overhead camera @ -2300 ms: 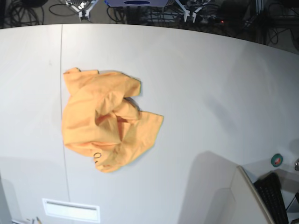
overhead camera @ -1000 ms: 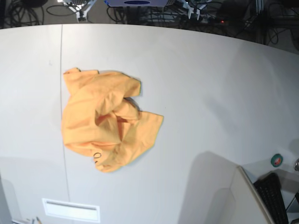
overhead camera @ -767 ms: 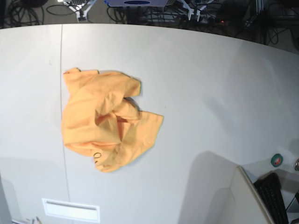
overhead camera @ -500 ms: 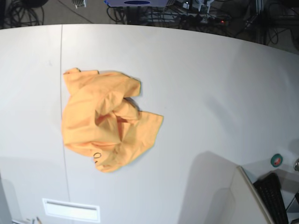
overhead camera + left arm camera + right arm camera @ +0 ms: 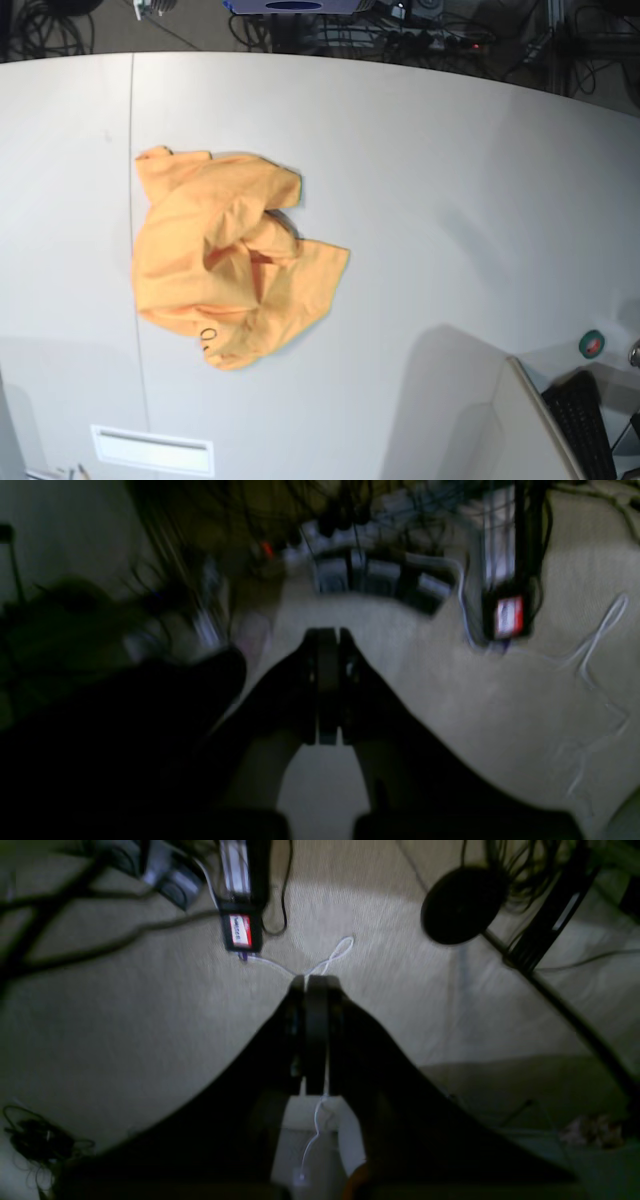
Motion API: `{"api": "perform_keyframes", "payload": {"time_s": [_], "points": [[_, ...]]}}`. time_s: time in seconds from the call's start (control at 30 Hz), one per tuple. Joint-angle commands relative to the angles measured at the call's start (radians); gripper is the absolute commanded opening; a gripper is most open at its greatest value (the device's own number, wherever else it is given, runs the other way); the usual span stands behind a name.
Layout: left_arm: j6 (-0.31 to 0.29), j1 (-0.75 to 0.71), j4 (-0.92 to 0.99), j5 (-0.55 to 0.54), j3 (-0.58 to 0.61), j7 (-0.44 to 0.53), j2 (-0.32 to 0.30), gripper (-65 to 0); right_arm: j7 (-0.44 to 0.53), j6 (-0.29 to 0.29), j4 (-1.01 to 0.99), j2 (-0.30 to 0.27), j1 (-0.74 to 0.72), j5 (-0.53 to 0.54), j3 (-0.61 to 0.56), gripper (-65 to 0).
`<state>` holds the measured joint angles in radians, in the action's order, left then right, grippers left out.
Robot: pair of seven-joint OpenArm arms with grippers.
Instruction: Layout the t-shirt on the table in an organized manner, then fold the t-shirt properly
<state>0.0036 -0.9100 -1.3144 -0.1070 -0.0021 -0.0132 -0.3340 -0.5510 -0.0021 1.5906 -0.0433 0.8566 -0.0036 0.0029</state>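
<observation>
Fabric lies crumpled in a loose heap — the t-shirt [image 5: 230, 260], orange-yellow, sits toward the left side of the table [image 5: 450, 190], just right of the thin dark seam line [image 5: 133, 200] that runs from the far edge to the near edge. A bit of black lettering shows at its near hem. Nothing touches it. In the wrist views both tools hang over carpeted floor strewn with cables, off the table: the left gripper [image 5: 326, 630] has its jaws pressed together on nothing, and the right gripper [image 5: 312, 977] likewise — closed tight and empty.
</observation>
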Motion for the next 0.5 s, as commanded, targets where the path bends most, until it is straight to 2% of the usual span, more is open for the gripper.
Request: {"api": "perform_keyframes", "payload": {"time_s": [0.0, 0.13, 0.23, 0.33, 0.47], "points": [[0.0, -0.041, -0.073, -0.046, 0.0, 0.014, -0.03, -65.0, -0.017, 0.003, 0.069, -0.002, 0.023, 0.004, 0.003, -65.0], [0.0, -0.108, -0.293, -0.268, -0.002, 0.012, -0.113, -65.0, -0.106, 0.003, 0.304, -0.002, 0.043, 0.004, -0.005, -65.0], [0.002, -0.122, -0.423, -0.405, -0.039, 0.008, -0.156, -65.0, -0.12, 0.003, 0.422, -0.002, 0.014, 0.004, -0.01, -65.0], [0.002, -0.088, -0.479, -0.508, -0.155, 0.005, -0.152, -65.0, -0.133, 0.003, 0.428, -0.004, -0.106, 0.001, -0.077, -65.0], [0.002, 0.018, -0.457, -0.572, -0.289, -0.001, -0.101, -65.0, -0.202, 0.003, 0.426, -0.01, -0.284, 0.001, -0.223, -65.0]]}}
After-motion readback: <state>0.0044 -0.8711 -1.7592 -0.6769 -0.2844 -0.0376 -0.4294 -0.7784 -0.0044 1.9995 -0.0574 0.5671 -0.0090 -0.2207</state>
